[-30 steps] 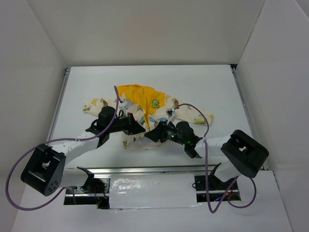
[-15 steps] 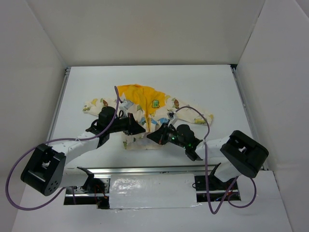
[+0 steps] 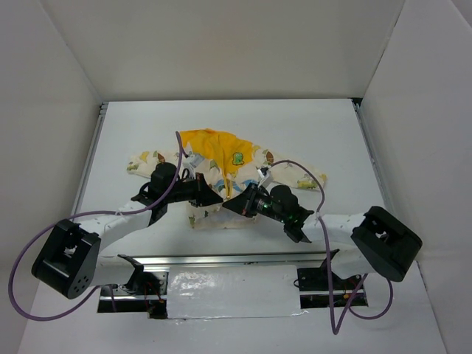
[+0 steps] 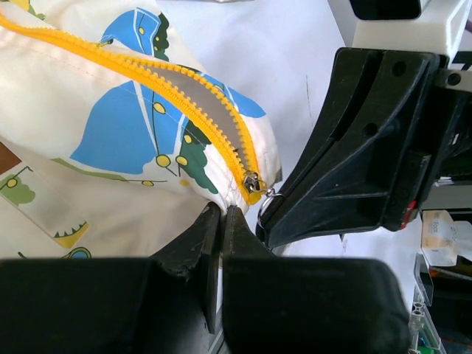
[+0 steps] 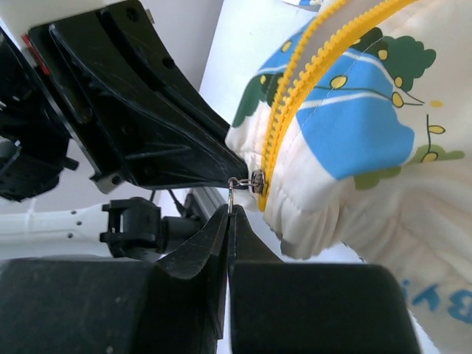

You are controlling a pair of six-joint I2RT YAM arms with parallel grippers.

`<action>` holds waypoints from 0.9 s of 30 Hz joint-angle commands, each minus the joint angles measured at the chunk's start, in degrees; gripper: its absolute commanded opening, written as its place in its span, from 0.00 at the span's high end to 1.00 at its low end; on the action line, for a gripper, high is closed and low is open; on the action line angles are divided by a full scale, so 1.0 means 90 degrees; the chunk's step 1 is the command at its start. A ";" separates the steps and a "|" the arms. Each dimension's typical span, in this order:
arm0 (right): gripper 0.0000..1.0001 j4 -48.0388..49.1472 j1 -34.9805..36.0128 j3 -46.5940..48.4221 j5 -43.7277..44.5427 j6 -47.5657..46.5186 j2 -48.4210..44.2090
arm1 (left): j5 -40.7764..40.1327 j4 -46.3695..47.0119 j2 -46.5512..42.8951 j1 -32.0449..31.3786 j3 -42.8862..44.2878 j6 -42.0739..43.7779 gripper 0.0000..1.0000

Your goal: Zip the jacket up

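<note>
Jacket: we see the jacket (image 3: 221, 158) spread mid-table (image 3: 317, 125), yellow hood (image 3: 210, 144) far, hem near.
Left gripper (image 3: 209, 198): its fingers (image 4: 193, 240) are pinched together on the hem (image 4: 225, 195), just beside the zipper's (image 4: 184, 81) bottom end.
Right gripper (image 3: 234, 204): pressed together on the zipper pull (image 5: 233, 190).
In the way: the grippers nearly touch, each crowding the other's wrist view; purple cables (image 3: 177, 147) loop above the sleeves.
Writing: blue letters (image 5: 435, 304) on the cloth, cut off; we cannot read them.

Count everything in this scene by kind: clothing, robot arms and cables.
Jacket: 1
Robot arms: 2, left arm, right arm
Purple cables: 2, left cable, right cable
Total: 5
</note>
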 commanded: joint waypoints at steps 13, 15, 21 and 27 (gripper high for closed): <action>1.00 -0.2322 -0.0618 0.1234 -0.0879 0.1586 -0.0425 | 0.0454 0.0471 -0.0149 -0.0239 -0.0090 0.0445 1.00; 1.00 -0.2341 -0.0833 0.1312 -0.1123 0.1753 -0.0279 | 0.0474 0.0490 -0.0178 -0.0258 -0.0119 0.0446 1.00; 1.00 -0.1932 -0.1204 0.1429 -0.2168 0.2398 0.0141 | 0.0454 0.0480 -0.0168 -0.0288 -0.0198 0.0465 1.00; 1.00 -0.3230 -0.1243 0.1967 -0.1974 0.2300 0.0172 | 0.0494 0.0520 -0.0139 -0.0336 -0.0188 0.0465 1.00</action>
